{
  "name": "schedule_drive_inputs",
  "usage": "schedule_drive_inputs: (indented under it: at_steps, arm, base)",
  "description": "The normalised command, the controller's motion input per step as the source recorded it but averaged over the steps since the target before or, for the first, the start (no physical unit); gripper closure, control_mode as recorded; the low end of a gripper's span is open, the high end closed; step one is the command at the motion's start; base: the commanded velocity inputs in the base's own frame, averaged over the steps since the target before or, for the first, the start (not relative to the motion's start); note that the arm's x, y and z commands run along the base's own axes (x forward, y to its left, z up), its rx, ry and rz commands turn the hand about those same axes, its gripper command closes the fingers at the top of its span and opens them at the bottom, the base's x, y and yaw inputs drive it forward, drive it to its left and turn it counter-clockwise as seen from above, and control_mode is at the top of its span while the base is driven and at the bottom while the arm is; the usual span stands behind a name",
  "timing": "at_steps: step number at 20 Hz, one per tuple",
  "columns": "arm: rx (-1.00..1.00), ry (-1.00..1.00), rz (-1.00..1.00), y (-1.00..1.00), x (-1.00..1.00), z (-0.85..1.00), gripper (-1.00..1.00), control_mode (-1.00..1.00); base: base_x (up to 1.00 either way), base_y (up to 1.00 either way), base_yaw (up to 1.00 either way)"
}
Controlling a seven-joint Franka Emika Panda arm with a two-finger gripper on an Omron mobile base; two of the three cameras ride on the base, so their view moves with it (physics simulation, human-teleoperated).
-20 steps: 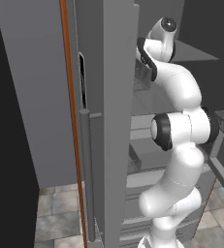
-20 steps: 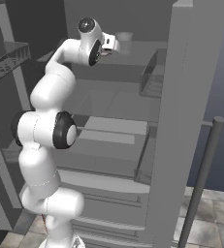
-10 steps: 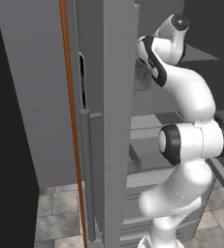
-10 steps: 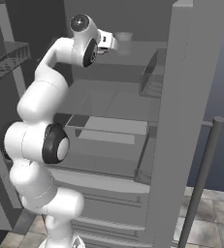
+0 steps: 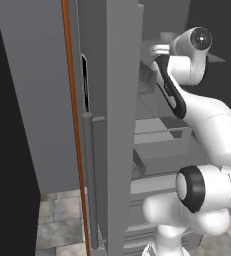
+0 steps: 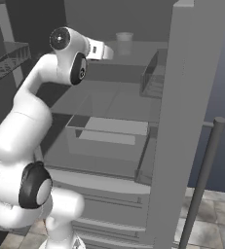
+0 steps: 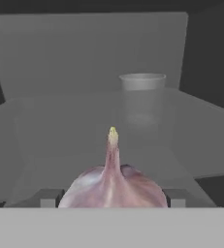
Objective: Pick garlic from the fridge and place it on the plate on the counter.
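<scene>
Level, gripper (image 7: pixel 112 198) clasps garlic (image 7: pixel 114 186); cup (image 7: pixel 142 99) beyond.

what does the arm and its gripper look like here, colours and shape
The arm is glossy white, built of rounded, bulbous segments, with dark ring-shaped joints and a round dark cap at the wrist. The gripper shows two small grey, blocky fingertips. No cables are visible.

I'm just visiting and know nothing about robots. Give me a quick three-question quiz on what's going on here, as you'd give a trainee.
1. True or false: the garlic sits between the fingers.
2. What stands on the shelf behind the garlic? A) a bottle B) a cup C) a bowl
3. Fill in: the arm reaches into the open ____.

Key: 1. True, a finger shows on each side of it. 2. B, the cup. 3. fridge.
</scene>
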Motion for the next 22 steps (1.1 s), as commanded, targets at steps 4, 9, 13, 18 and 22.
schedule_drive_inputs:
  at_steps: [4,9,13,18,22]
  arm:
    - [0.0,-0.01,-0.09,-0.03,-1.0,0.04,1.0,-1.0]
    - [0.0,0.0,-0.07,0.0,-1.0,0.03,1.0,-1.0]
    - [0.0,0.03,-0.05,0.0,-1.0,0.02,1.0,-1.0]
    - [0.03,0.11,0.0,0.0,-1.0,0.0,1.0,-1.0]
    - [0.0,0.02,0.0,0.0,-1.0,0.0,1.0,-1.0]
  base:
    - [0.0,0.0,0.0]
    - [0.0,0.0,0.0]
    - [0.0,0.0,0.0]
    - [0.0,0.0,0.0]
    - [0.0,0.0,0.0]
